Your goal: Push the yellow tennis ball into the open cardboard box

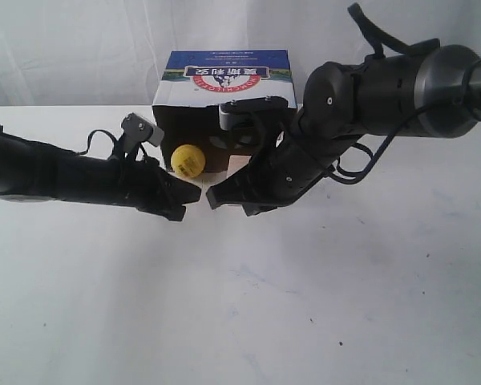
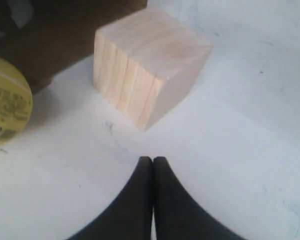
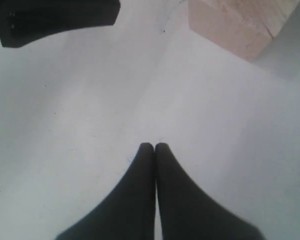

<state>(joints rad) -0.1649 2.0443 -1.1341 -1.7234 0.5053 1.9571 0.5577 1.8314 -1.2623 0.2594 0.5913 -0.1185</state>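
Pushing step not begun: ball (image 1: pixel 187 160) sits just outside box (image 1: pixel 224 80) mouth, 11 o'clock from your left gripper (image 1: pixel 195 192). It and right gripper (image 1: pixel 211 197) both pinched closed, empty. Next: get closed tip behind ball, nudge toward 12 o'clock, clear of cube (image 2: pixel 150 65)

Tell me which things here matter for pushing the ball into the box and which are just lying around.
For the job: yellow tennis ball, open cardboard box, left gripper, right gripper, both shut.
Lying about: pale wooden cube.
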